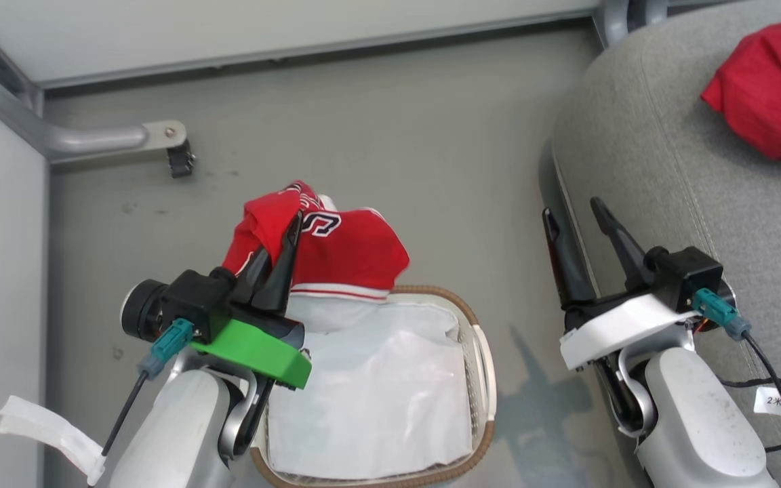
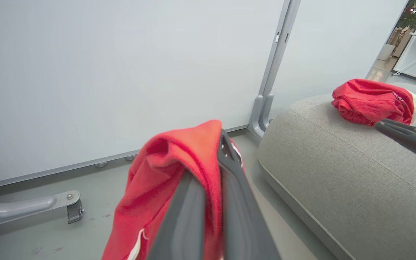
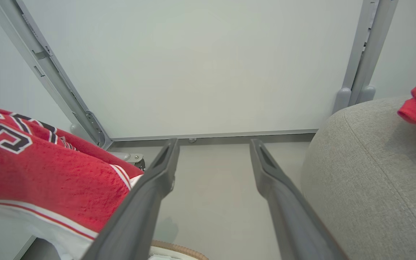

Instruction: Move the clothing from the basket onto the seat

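A red jersey with navy-and-white lettering hangs above the far end of the basket, pinched by my left gripper, which is shut on its fabric. The left wrist view shows red cloth draped over the closed fingers. Inside the basket lies a plain white liner sheet. A second red jersey rests crumpled on the grey seat at the right. My right gripper stands open beside the seat's edge, holding nothing; its wrist view shows the hanging jersey at the left.
White partition panels with grey metal frames close off the back and left. A grey support foot with a caster sticks out over the floor at the left. Bare grey floor lies between basket and wall. A black cable trails over the seat.
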`<state>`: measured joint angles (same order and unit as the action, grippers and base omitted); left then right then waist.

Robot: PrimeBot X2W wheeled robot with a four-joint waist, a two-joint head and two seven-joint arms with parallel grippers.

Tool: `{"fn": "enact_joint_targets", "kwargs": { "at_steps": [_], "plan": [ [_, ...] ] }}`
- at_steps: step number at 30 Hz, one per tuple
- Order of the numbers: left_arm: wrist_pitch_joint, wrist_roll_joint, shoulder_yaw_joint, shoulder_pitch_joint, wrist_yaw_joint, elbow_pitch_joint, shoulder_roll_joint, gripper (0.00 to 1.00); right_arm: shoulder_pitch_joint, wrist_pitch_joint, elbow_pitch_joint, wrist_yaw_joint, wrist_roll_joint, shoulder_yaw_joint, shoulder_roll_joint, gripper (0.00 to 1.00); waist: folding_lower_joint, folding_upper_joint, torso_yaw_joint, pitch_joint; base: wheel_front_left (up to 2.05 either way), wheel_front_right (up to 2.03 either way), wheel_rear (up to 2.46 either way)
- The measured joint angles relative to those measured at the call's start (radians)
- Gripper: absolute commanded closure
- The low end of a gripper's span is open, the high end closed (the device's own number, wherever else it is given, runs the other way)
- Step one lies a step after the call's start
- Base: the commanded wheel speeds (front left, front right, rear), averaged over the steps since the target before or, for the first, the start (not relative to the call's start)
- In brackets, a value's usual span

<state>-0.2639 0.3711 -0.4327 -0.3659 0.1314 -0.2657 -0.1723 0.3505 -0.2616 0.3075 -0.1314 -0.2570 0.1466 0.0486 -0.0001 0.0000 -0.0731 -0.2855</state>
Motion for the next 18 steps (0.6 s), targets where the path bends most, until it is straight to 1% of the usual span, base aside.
{"fn": "enact_joint_targets", "kwargs": {
  "at_steps": [11,15,18],
  "plan": [
    [0.0,-0.018,0.03,0.02,0.0,0.111,0.025,1.0,-0.078,0.0,0.039,0.0,-0.017,0.037,0.0,0.0,0.0,0.0,0.031,0.122,0.0,0.0,0.0],
    [0.0,-0.02,0.033,0.034,0.0,0.113,0.026,1.0,-0.085,0.0,0.04,0.0,-0.017,0.074,0.0,0.0,0.0,0.0,0.034,0.158,0.0,0.0,0.0],
    [0.0,-0.021,0.028,0.043,0.0,0.119,0.027,1.0,-0.085,0.0,0.033,0.0,-0.015,0.132,0.001,0.0,0.0,0.0,0.036,0.176,0.0,0.0,0.0]
  ]
}}
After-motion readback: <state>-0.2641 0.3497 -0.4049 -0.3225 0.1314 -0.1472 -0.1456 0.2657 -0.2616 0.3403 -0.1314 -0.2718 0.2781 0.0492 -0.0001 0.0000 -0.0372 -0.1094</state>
